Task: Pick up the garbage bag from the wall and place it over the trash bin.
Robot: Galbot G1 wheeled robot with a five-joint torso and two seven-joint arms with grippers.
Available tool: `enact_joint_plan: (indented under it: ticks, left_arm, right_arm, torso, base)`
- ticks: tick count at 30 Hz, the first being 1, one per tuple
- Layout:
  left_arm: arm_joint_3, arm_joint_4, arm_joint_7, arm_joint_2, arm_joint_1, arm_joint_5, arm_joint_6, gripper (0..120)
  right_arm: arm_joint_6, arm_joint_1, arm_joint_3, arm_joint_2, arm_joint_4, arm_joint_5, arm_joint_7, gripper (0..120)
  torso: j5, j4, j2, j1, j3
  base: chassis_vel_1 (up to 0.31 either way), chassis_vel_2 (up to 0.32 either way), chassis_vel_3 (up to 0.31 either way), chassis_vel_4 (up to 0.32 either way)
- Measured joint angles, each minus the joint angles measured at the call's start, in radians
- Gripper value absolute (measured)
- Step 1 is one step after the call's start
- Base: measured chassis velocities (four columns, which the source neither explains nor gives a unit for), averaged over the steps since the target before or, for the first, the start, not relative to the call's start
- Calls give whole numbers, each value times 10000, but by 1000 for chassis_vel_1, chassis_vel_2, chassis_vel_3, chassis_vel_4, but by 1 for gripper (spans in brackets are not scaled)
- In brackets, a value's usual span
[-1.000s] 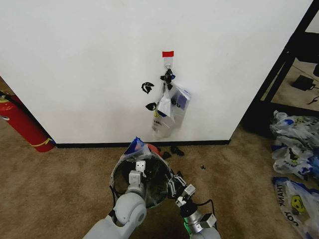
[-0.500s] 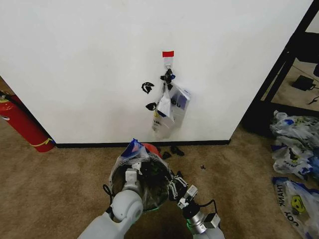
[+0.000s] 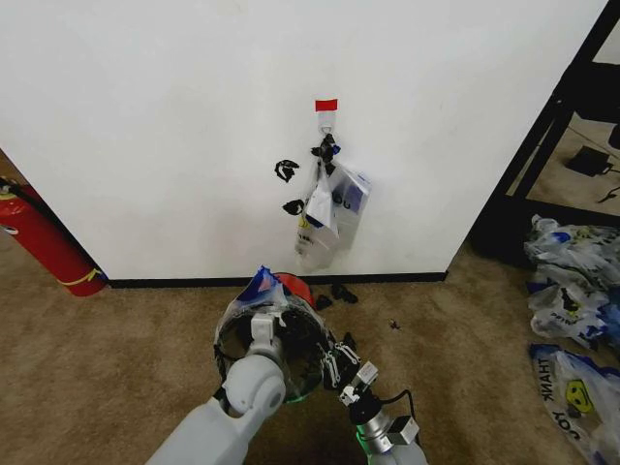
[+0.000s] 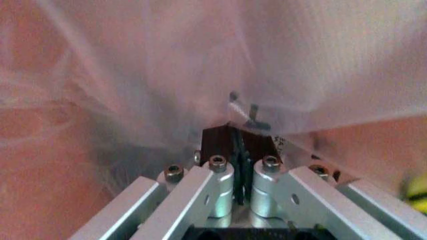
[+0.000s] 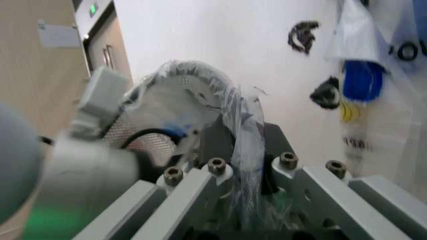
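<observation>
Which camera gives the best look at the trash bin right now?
Head view: the trash bin shows in part, garbage bag draped over its rim. Right wrist view catches its mesh wall beyond bunched plastic; left wrist view gives film, no bin outline.

The trash bin is standing on the floor just in front of the wall, with the garbage bag lying over its rim. The left gripper is sitting at the bin's far rim, its fingers pinching bag film. The right gripper is sitting at the bin's near-right rim, also closed on the film. Behind the bin, a bunch of bags is hanging on the wall from a hook. A fire extinguisher is leaning at the far left, and more bags are lying on the floor at the right.
</observation>
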Motion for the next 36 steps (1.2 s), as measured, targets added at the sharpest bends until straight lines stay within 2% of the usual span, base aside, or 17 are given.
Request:
enact_joint_plan:
  ticks: [11, 20, 25, 36]
  left_arm:
    - [432, -562, 209, -72, 918, 474, 3, 0]
    - [654, -533, 292, -184, 798, 488, 0, 0]
    - [641, -723, 382, -372, 471, -137, -181, 0]
    - [329, -450, 627, 202, 830, 516, -316, 0]
  right_arm:
    - [20, 158, -15, 412, -131, -96, 539, 1]
    - [20, 134, -80, 603, -128, -151, 523, 1]
    - [65, 157, -51, 665, -275, -179, 294, 1]
    - [91, 273, 66, 719, -391, -86, 261, 1]
  torso:
    - [1, 0, 0, 0, -1]
    - [0, 1, 0, 0, -1]
    - [0, -2, 1, 0, -1]
    - [0, 1, 0, 0, 0]
  base:
    - [0, 0, 0, 0]
    - [0, 0, 0, 0]
    - [0, 0, 0, 0]
    - [0, 0, 0, 0]
